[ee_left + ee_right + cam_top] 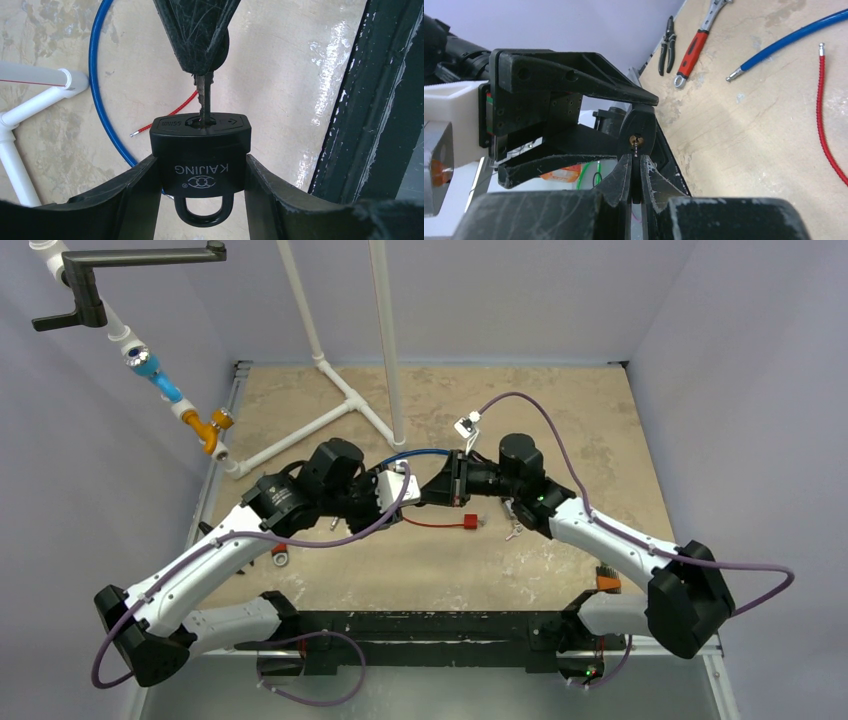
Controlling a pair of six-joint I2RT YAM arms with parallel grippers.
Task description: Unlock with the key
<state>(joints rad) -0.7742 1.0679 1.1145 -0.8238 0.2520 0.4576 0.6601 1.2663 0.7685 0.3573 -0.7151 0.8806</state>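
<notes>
- Gripping the black rectangular padlock [200, 150] by its sides, the left gripper [200, 167] holds it above the table [300, 60].
- Right gripper [636, 167] pinches the thin metal key [204, 97], tip entered in the keyway [200, 120].
- Left to do, apparently: seat, turn, free the shackle [202, 217].

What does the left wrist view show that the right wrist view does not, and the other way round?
Only the left wrist view: the KAIJING face of the padlock, its shackle, the key blade entering the keyway, and a white pipe. Only the right wrist view: pliers and a red-handled wrench. Both: the padlock held in the left tool, the blue cable and the red cable.
</notes>
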